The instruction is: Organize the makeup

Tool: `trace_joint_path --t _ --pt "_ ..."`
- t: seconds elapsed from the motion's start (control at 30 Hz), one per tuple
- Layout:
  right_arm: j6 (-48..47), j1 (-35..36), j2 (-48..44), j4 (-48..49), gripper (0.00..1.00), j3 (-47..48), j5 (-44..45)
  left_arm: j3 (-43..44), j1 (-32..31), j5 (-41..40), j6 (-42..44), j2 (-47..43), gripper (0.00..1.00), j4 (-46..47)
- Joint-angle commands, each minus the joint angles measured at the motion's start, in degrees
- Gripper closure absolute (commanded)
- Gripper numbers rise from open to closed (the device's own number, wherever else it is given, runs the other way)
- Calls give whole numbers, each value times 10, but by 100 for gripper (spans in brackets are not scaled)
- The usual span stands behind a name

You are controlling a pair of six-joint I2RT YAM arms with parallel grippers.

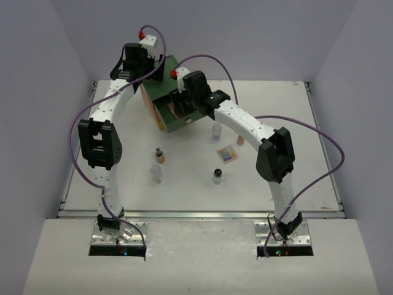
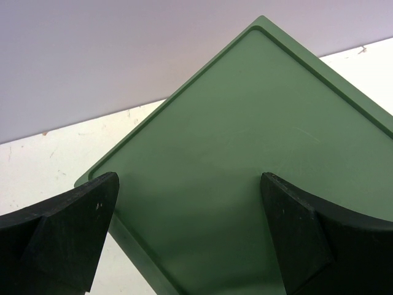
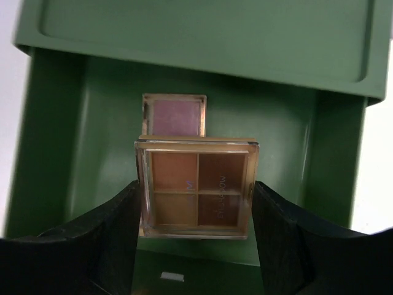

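My right gripper (image 3: 195, 206) reaches into the open green drawer (image 3: 61, 153) of the chest and is shut on a square brown four-pan palette (image 3: 198, 184), a finger against each side. A small pink palette (image 3: 175, 115) lies behind it in the drawer. My left gripper (image 2: 189, 184) is open, its fingers wide apart over the chest's green top (image 2: 245, 141). On the table are a multicolour palette (image 1: 228, 153), a clear jar (image 1: 217, 130), a tan bottle (image 1: 241, 141), a dark-capped tan bottle (image 1: 159, 155), another clear jar (image 1: 157, 173) and a black-capped jar (image 1: 217, 177).
The drawer chest (image 1: 170, 65) stands at the back left of the white table (image 1: 288, 178), turned at an angle, its orange side facing left. Grey walls close in the table at the back and sides. Purple cables arc over both arms.
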Motion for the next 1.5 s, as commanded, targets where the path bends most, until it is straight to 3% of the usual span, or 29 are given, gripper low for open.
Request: trace_joint_path --t 0.0,0.07,0.1,0.37,0.6,0.7,0.93,1.47 --pt "12 -4 -6 20 35 47 22 12 2 3 -2 9 0 -16" --pt "11 -4 -12 6 8 52 18 11 1 3 -1 8 0 -16" --pt "10 -4 -17 2 1 52 10 11 1 2 1 8 0 -16" --pt "0 -3 -137 -50 1 24 -28 13 1 2 1 11 0 -16" --pt "76 -19 -383 -124 1 -354 26 14 1 4 -1 13 0 -15" --pt "122 -23 -421 -128 1 -443 25 19 1 6 -3 15 0 -15" --pt "157 -66 -378 -85 1 -527 12 17 1 2 10 11 0 -17" --pt "142 -103 -196 3 1 -488 27 0 1 -10 25 2 0 -19"
